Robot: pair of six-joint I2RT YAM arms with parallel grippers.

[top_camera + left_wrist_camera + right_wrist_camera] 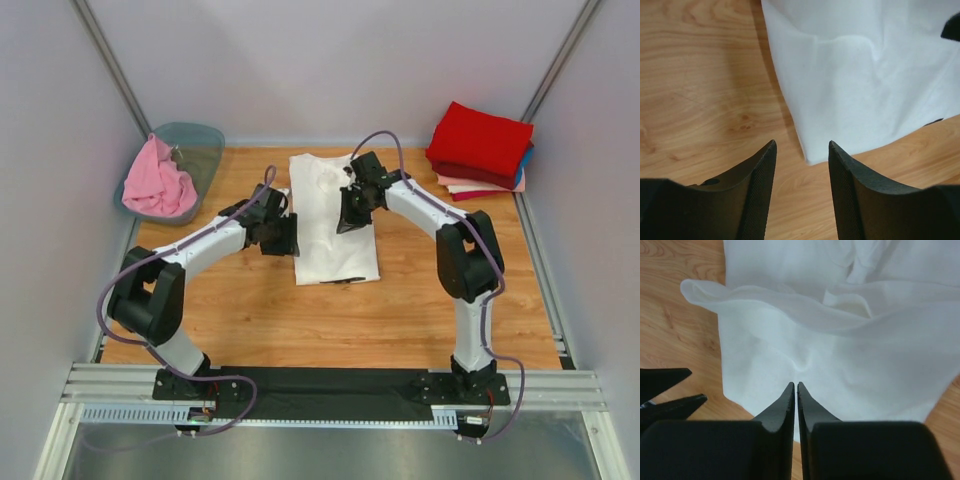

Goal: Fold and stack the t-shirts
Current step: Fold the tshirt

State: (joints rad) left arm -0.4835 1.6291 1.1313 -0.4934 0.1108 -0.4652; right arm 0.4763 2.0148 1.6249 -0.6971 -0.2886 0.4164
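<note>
Left arm [200, 245] and right arm [425, 210]: white link shells, black joint housings. Bases on a black plate [330, 383] over a silver slotted rail [110, 385]. Purple-grey cable [383, 134] loops along each arm. Left gripper [802, 145]: matte black tapered fingers [757, 200], finely textured inner faces. Right gripper [796, 385]: same black, tapered.

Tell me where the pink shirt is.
In the top view, the pink shirt lies in the tub at the far left corner of the table.
</note>
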